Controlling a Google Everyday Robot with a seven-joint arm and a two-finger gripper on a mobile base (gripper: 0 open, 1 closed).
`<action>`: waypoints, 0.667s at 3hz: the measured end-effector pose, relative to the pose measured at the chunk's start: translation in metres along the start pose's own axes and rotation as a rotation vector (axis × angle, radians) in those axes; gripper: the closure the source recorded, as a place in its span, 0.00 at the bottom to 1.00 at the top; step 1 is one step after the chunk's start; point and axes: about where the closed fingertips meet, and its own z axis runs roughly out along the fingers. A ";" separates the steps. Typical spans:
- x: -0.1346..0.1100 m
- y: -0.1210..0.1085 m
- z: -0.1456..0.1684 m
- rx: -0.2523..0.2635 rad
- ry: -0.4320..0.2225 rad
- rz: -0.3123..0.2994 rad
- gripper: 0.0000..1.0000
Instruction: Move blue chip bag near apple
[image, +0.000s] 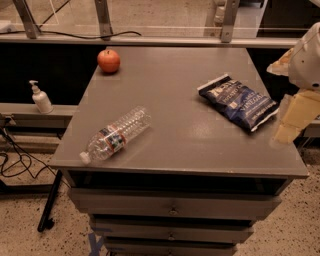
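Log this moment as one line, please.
bag right side | apple far-left corner | gripper right of bag | bottle front-left, lying
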 end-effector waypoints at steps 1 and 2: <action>0.016 -0.045 0.035 0.054 -0.063 -0.013 0.00; 0.032 -0.091 0.067 0.096 -0.089 -0.010 0.00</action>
